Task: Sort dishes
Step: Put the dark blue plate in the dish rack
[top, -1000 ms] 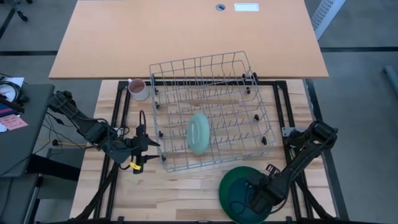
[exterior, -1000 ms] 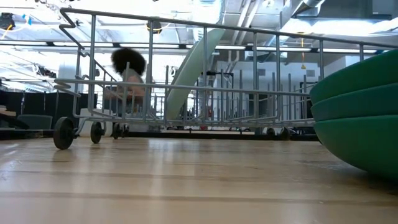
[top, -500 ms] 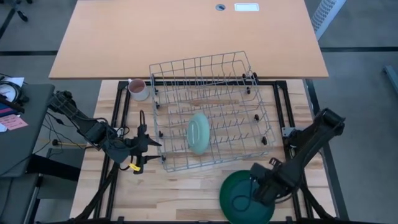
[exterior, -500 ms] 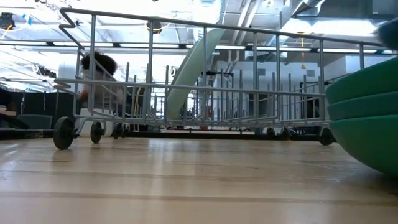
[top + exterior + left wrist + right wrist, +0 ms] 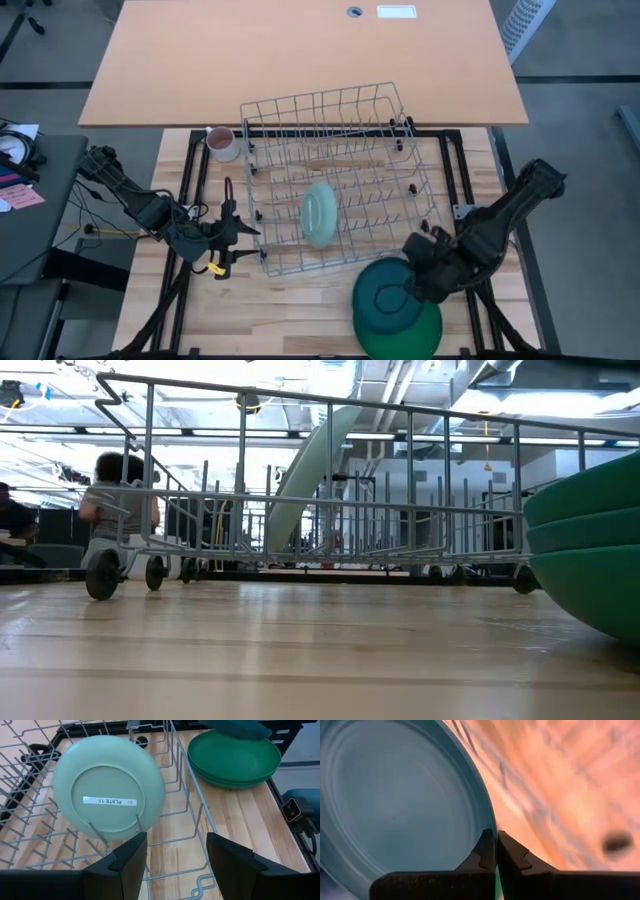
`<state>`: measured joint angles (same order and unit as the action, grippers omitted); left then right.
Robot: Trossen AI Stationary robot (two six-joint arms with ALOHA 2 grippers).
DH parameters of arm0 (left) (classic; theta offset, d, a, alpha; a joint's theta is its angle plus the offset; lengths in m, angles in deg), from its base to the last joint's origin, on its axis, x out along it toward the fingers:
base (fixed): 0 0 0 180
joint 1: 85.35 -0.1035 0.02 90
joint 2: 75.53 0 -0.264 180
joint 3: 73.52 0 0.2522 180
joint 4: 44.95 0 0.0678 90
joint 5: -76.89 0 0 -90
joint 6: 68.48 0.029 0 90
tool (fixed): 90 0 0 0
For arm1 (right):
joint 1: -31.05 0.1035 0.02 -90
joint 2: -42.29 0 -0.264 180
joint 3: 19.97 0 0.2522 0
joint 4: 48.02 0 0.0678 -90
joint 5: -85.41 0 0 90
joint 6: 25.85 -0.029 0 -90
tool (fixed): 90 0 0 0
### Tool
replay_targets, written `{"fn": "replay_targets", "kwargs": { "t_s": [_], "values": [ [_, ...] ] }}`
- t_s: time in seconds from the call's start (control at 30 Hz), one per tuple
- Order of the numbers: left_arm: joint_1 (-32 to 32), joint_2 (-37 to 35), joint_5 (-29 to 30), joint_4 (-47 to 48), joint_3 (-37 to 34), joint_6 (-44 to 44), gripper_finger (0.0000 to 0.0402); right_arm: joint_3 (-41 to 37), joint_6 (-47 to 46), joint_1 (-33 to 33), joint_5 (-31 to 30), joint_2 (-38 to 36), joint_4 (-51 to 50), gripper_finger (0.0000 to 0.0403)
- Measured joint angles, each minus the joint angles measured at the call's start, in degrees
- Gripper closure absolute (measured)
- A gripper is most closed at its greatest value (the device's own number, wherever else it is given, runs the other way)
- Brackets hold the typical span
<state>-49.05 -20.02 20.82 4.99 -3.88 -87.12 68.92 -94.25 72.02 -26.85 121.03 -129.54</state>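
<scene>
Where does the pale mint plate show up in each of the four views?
High view: pale mint plate stands on edge mid-rack.
Low view: a pale slanted edge behind the wire bars, centre.
Left wrist view: its underside, labelled, fills the upper left.
Right wrist view: not in it.
Shared landmark: the wire dish rack around it.

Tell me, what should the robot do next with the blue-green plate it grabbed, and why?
Probably carry it toward the wire rack. The right gripper is shut on the rim of the teal plate, lifted off the dark green plates. The mint plate stands in the rack with free slots beside it. The left gripper waits open at the rack.
</scene>
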Motion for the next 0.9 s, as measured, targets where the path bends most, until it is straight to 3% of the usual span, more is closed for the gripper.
{"fn": "replay_targets", "kwargs": {
  "t_s": [0.37, 0.6, 0.8, 0.9],
  "values": [
    [0.0, 0.0, 0.8, 0.4, 0.0, 0.7, 0.0203, 0.0, 31.6, -2.1, -23.0, -9.2, 30.8, 0.0399],
    [0.0, 0.2, 0.7, -1.8, -0.1, -0.7, 0.0203, -0.8, 52.2, -6.5, -23.3, -7.1, 44.4, 0.0399],
    [0.7, 6.8, -15.2, -20.9, -1.7, 9.3, 0.0203, -0.8, 57.6, -11.3, -17.5, -9.4, 45.8, 0.0399],
    [0.8, 10.3, -18.9, -24.6, -1.6, 13.2, 0.0203, -0.8, 59.3, -12.5, -16.6, -11.7, 45.8, 0.0399]
  ]
}}
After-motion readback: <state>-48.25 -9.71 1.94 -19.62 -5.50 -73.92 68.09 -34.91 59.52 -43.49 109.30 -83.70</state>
